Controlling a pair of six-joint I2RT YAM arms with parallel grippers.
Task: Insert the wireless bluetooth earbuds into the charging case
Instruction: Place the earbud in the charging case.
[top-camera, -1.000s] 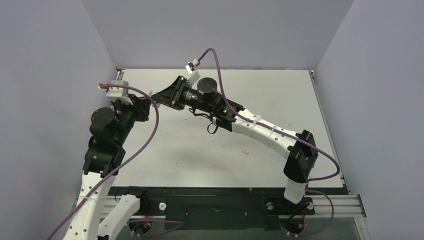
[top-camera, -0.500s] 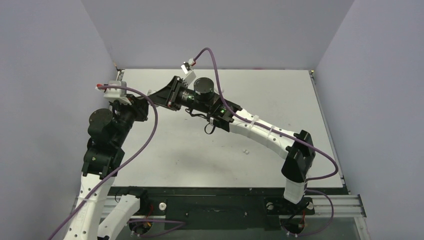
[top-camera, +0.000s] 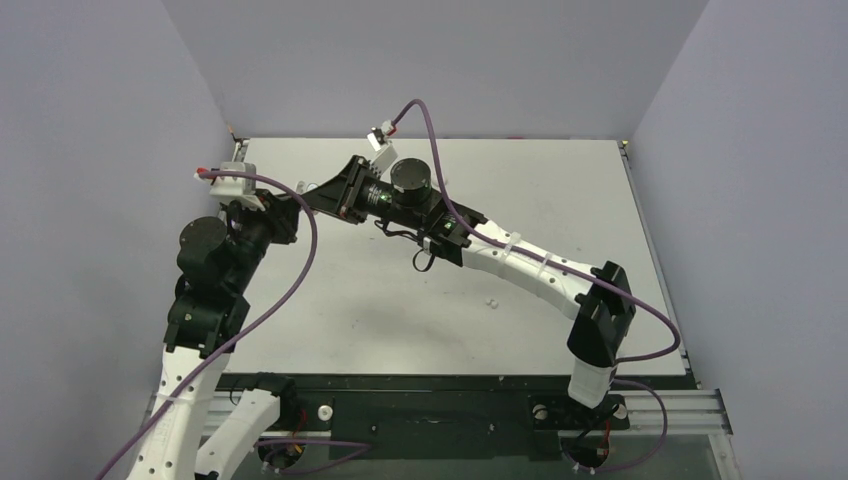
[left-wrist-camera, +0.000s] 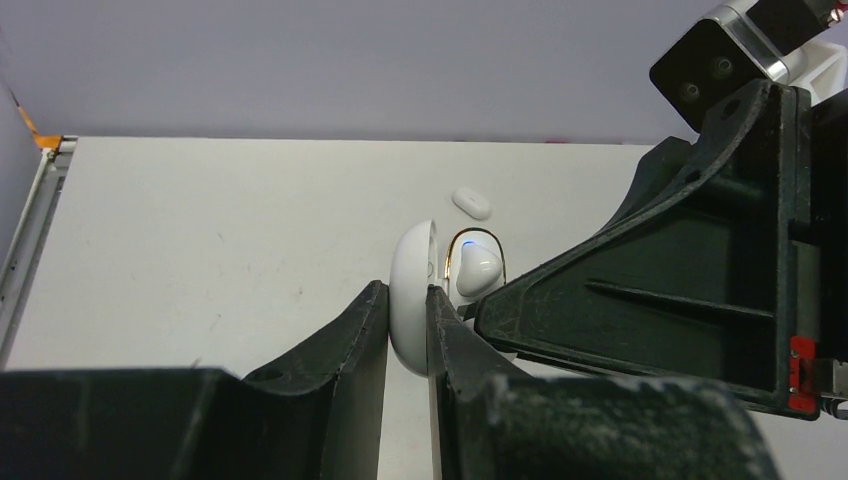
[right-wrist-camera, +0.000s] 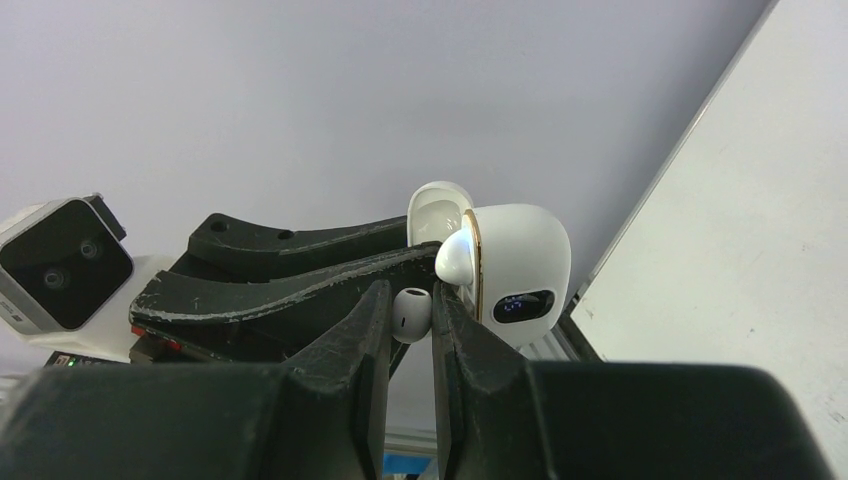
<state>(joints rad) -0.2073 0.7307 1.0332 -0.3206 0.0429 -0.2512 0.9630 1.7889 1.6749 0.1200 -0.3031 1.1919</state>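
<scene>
The white charging case (right-wrist-camera: 520, 255) is open and held up in the air, its lid (left-wrist-camera: 410, 270) pinched between my left gripper's (left-wrist-camera: 407, 302) shut fingers. One earbud (left-wrist-camera: 478, 265) sits in the case; it also shows in the right wrist view (right-wrist-camera: 455, 258). My right gripper (right-wrist-camera: 410, 308) is shut on a second white earbud (right-wrist-camera: 411, 313), right beside the case's open face. In the top view the left gripper (top-camera: 292, 208) and the right gripper (top-camera: 316, 192) meet tip to tip left of centre, and the case is hidden between them.
A small white oval piece (left-wrist-camera: 471, 203) lies on the table beyond the case. Two tiny white bits (top-camera: 491, 299) lie on the table (top-camera: 560, 190) near the right arm's elbow. Purple walls close in the left, back and right sides.
The right gripper has shifted slightly left, closer to the left gripper, then eased back a little. The left arm has barely moved.
</scene>
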